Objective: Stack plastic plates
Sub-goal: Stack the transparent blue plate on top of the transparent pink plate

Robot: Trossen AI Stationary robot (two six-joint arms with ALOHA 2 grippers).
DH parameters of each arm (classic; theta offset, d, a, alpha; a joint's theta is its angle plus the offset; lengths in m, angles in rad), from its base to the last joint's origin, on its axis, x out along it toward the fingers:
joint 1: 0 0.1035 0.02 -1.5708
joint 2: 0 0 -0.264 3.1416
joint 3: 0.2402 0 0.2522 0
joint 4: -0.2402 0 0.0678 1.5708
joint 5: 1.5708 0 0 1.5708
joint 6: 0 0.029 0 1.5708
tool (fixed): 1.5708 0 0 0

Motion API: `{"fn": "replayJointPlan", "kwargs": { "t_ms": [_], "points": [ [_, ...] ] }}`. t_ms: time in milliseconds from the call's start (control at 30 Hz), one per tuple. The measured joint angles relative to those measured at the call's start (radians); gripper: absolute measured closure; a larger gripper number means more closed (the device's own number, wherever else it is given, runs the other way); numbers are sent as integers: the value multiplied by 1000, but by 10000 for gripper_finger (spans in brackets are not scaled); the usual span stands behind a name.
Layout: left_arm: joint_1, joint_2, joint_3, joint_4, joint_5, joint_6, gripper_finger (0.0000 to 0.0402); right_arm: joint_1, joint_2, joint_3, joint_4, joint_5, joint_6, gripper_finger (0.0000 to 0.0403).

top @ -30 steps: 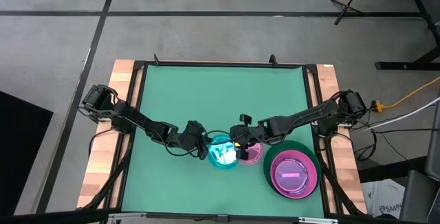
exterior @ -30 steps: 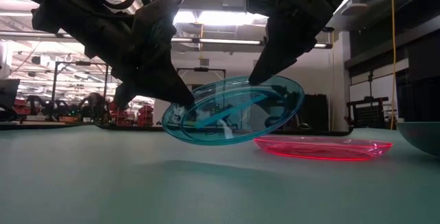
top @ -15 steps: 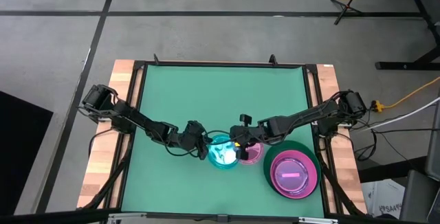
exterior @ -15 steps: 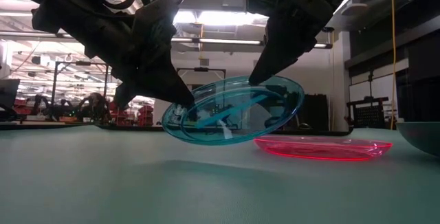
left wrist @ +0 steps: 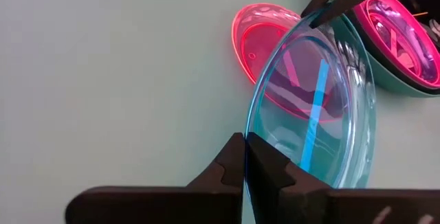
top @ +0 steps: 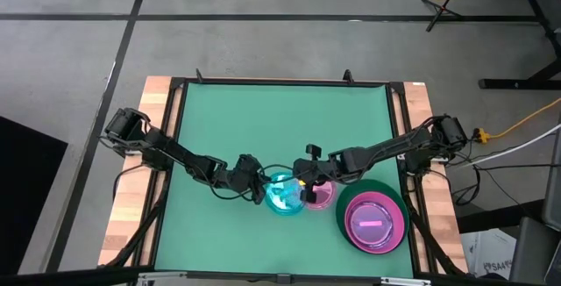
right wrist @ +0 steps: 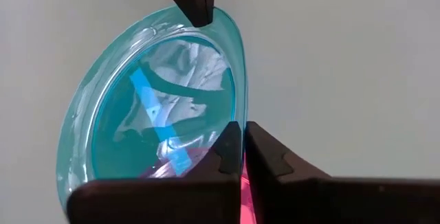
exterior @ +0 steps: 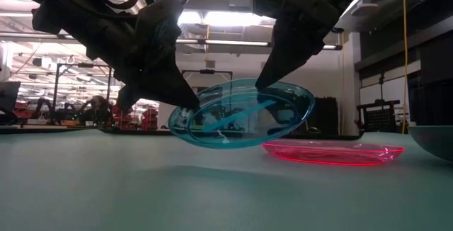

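A green mat (top: 263, 128) covers the table inside a dark frame, with a workshop of lit ceiling lamps and racks showing beyond it in the low view. Near the middle of the mat, the left gripper (exterior: 185, 102) is clamped on the left rim of a translucent cyan plate (exterior: 241, 115), and the right gripper (exterior: 260, 83) is pinched shut on the opposite, right rim, so both arms hold the same plate between them. The plate hangs clear of the mat and is tilted, its left side lower than its right. Just right of it and partly under its raised edge, a small translucent pink plate (exterior: 331, 151) lies flat on the mat. Further right, close to the near right corner, stands the stack: a hot pink plate (top: 374, 220) nested in the large dark green plate (top: 346, 200). That stack lies to the right of the held plate, on the right arm's side, so the right arm looks the better placed to carry it there. The way over is short but passes above the pink plate, and the stack sits near the table's frame; the far and left parts of the mat offer free room.
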Motion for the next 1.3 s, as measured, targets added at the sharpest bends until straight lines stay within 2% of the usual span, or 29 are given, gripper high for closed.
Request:
{"fn": "replayJointPlan", "kwargs": {
  "t_ms": [100, 367, 567, 833, 1300],
  "points": [
    [0, 0, 0, 0, 4, 0, 390, 0, 0, 0, 2, 0, 0, 400],
    [0, 0, 2, 8, 3, 1, 328, 0, -1, 0, 5, -2, -7, 402],
    [0, 0, 2, 19, 26, 5, 303, 0, -1, 0, -9, -56, -8, 403],
    [-1, 0, 2, 55, 100, 21, 295, 0, -1, 0, -46, -88, -11, 403],
    [-1, 0, 1, 60, 128, 21, 295, 0, -1, 0, -38, -196, -36, 403]
  ]
}}
